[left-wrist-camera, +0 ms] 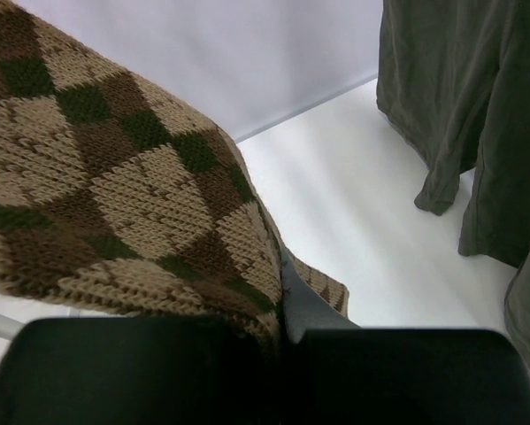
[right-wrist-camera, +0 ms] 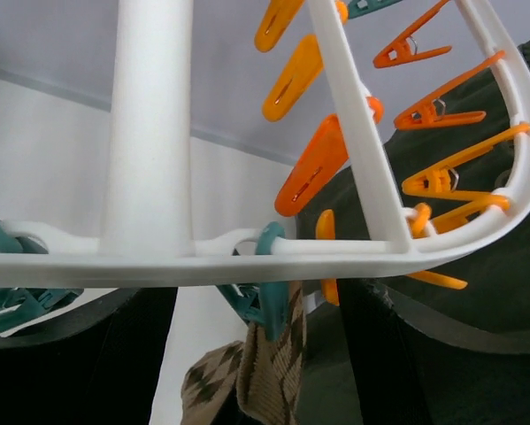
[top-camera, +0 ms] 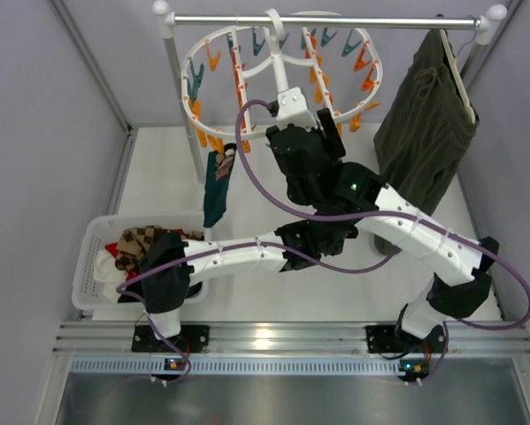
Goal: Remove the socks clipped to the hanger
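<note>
The white hanger [top-camera: 282, 66] hangs from a rail, ringed with orange and teal clips. In the right wrist view a teal clip [right-wrist-camera: 269, 292] on its frame [right-wrist-camera: 353, 150] pinches a brown-and-tan argyle sock [right-wrist-camera: 265, 372]. My right gripper [right-wrist-camera: 265, 354] is open, with one dark finger on each side of that clip and sock. My left gripper [left-wrist-camera: 287, 310] is shut on the argyle sock [left-wrist-camera: 114, 177], which drapes over its left finger. In the top view both wrists [top-camera: 304, 150] crowd under the hanger's near rim and hide this sock. A dark teal sock [top-camera: 216, 190] hangs from the near-left rim.
A white basket [top-camera: 92, 239] at the near left holds argyle socks [top-camera: 141, 241]. A large olive-green garment [top-camera: 428, 133] hangs from the rail [top-camera: 335, 19] at the right and also shows in the left wrist view [left-wrist-camera: 468, 106]. The rack's white post [top-camera: 180, 88] stands left of the hanger.
</note>
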Robot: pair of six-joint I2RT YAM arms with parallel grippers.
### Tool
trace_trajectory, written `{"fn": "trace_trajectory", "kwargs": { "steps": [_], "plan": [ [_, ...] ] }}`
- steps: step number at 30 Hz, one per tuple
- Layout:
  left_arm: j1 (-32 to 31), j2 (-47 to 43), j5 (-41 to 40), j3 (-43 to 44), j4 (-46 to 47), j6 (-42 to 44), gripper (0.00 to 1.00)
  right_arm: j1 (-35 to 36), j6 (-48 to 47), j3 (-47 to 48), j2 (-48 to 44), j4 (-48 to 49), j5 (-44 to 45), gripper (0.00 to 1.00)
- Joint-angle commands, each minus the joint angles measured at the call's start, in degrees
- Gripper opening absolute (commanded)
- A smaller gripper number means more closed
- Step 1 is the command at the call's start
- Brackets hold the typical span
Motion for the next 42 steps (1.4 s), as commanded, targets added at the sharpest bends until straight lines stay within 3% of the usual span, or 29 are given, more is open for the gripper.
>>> {"fn": "trace_trajectory", "kwargs": {
  "steps": [1, 6, 17, 20, 24, 30, 35, 37, 39, 42],
  "plan": [
    [-0.5, -0.4, 0.5, 1.7, 2.6, 0.4, 0.00, -0.7, -6.0, -4.2, -0.1, 12.1, 3.5, 0.68],
    [-0.5, -1.3, 0.8, 0.5, 2.6, -0.2, 0.00, -0.8, -9.7, -9.4, -2.1, 20.3, 5.8, 0.60],
    [-0.5, -2.3, 1.9, -1.3, 2.6, -2.0, 0.00, -1.0, -16.9, -9.1, -1.3, 27.2, 8.0, 0.46],
    [-0.5, -2.3, 2.2, -1.6, 2.5, -2.4, 0.00, -1.2, -18.1, -8.9, -1.0, 28.1, 8.0, 0.35],
    [-0.3, -2.3, 2.6, -1.8, 2.5, -3.3, 0.00, -1.2, -17.3, -8.6, -1.2, 27.5, 7.9, 0.12],
    [0.8, -4.7, 4.5, -7.3, 2.4, -7.5, 0.00, -1.3, -11.9, -8.8, -2.3, 23.3, 5.2, 0.06],
    [1.7, -11.2, 7.7, -17.9, 2.3, -15.8, 0.00, -2.0, -5.4, -7.2, -3.5, 16.7, -0.2, 0.11],
    [1.7, -15.0, 7.6, -23.3, 2.3, -18.2, 0.00, -2.1, -3.9, -6.9, -3.8, 15.9, -2.5, 0.18],
    [1.7, -18.1, 5.3, -26.9, 0.3, -21.6, 0.00, -2.1, -1.5, -6.6, -4.3, 13.4, -4.9, 0.39],
    [2.1, -25.5, 0.6, -31.0, -7.2, -30.2, 0.00, -2.1, 1.0, -7.2, -5.8, 11.0, -9.0, 0.56]
  ]
}}
